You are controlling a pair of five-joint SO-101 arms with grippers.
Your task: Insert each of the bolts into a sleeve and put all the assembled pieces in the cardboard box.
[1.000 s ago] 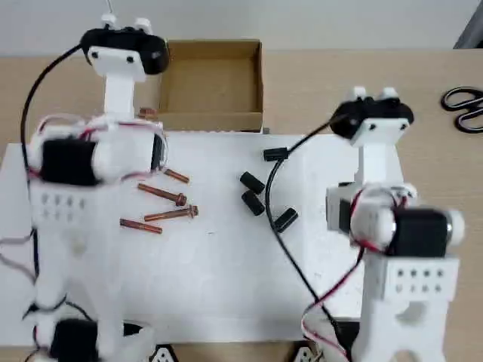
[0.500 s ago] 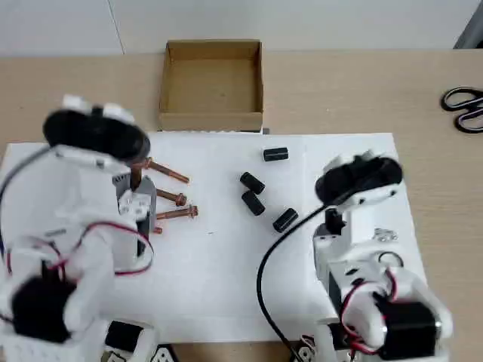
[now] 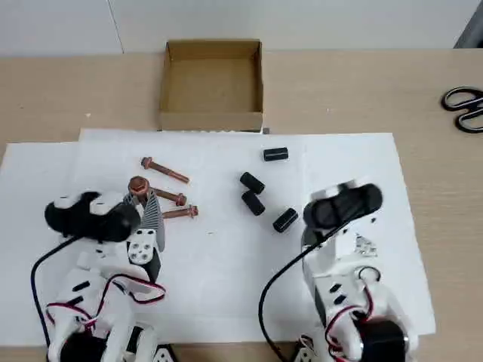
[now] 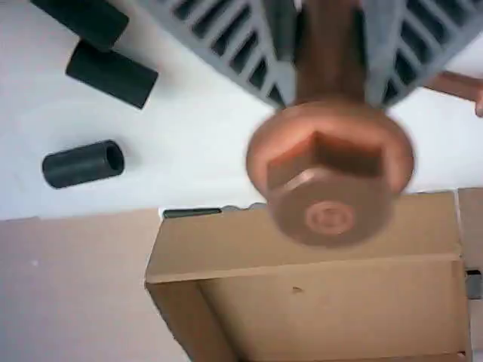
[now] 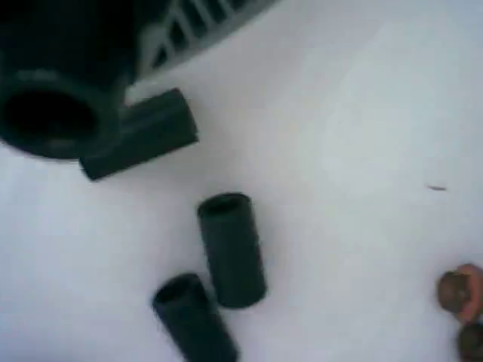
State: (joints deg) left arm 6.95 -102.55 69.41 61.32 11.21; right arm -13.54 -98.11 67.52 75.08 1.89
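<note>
The left gripper [image 4: 330, 75] is pressed onto the shank of a copper bolt [image 4: 330, 177] and pinches it between the ribbed fingers [image 4: 219, 38]. In the high view the hex head faces upward, so the grip on the shank likely leaves the bolt end free for mating.

The right gripper [image 5: 90, 53] appears clamped on a black sleeve [image 5: 53, 113], raised off the white sheet [image 3: 226, 279], with its open bore turned toward the wrist camera. This presumably presents the bore for insertion. The two held parts are well apart and are not yet mated.

Three loose bolts [image 3: 164, 170] lie on the sheet just beside the left gripper. Four loose sleeves [image 3: 252, 182] lie near the sheet's middle, between the arms.

The cardboard box [image 3: 211, 121] stands at the far edge of the sheet, within reach of either arm. It contains no assembled piece.
</note>
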